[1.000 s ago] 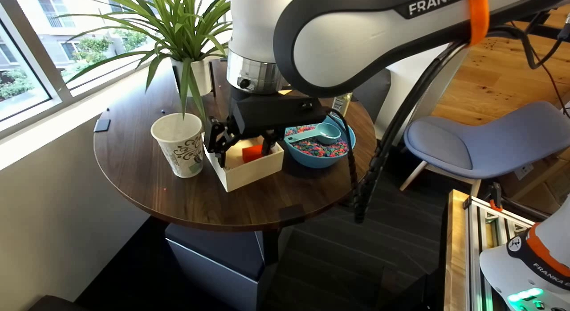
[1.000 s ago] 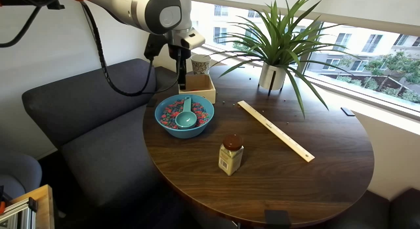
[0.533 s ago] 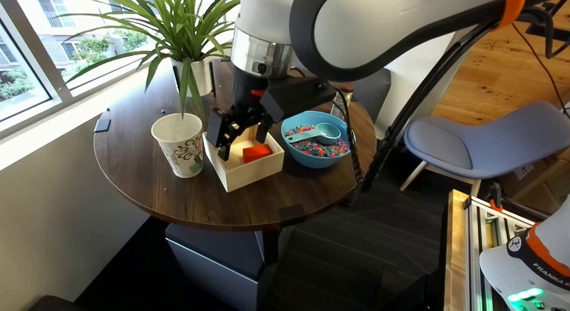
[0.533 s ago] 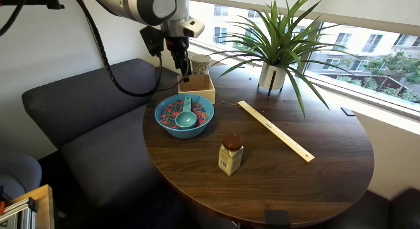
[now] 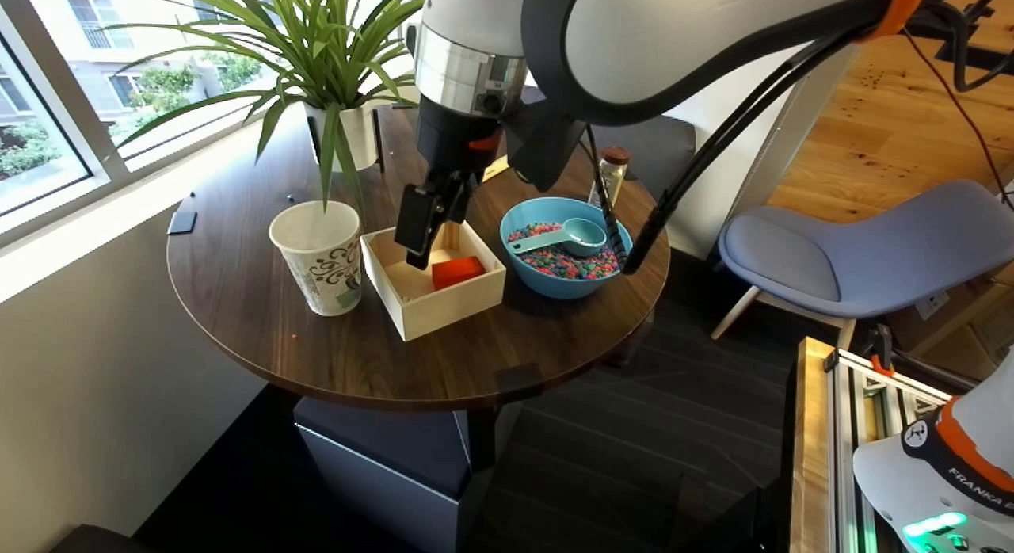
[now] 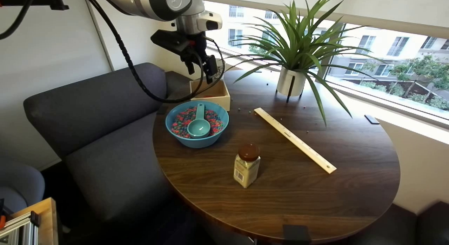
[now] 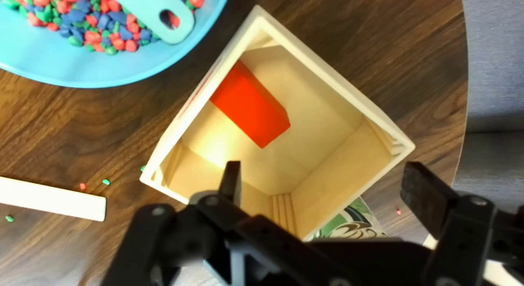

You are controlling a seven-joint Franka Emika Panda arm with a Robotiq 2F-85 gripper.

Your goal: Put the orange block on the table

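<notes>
The orange block [image 5: 457, 272] lies inside the square cream tray [image 5: 453, 309], against one wall. In the wrist view the orange block [image 7: 250, 107] shows whole; in an exterior view only a sliver of the orange block [image 6: 209, 96] shows over the rim of the tray [image 6: 222, 101]. The tray stands on the round dark brown table [image 5: 348, 359]. My gripper [image 5: 436, 242] is above the tray, apart from the block. In the wrist view my gripper [image 7: 322, 171] is open with nothing between its fingers; one finger is over the tray, the other appears past its rim.
A blue bowl [image 6: 196, 142] of coloured bits with a scoop stands beside the tray. A paper cup [image 5: 317, 256] stands on the tray's other side. A jar [image 6: 246, 166], a long pale ruler [image 6: 294, 139] and a potted plant [image 6: 291, 84] are also on the table.
My gripper has risen from the tray and turned about its wrist, its fingers now at a different angle. The block and tray have not moved.
</notes>
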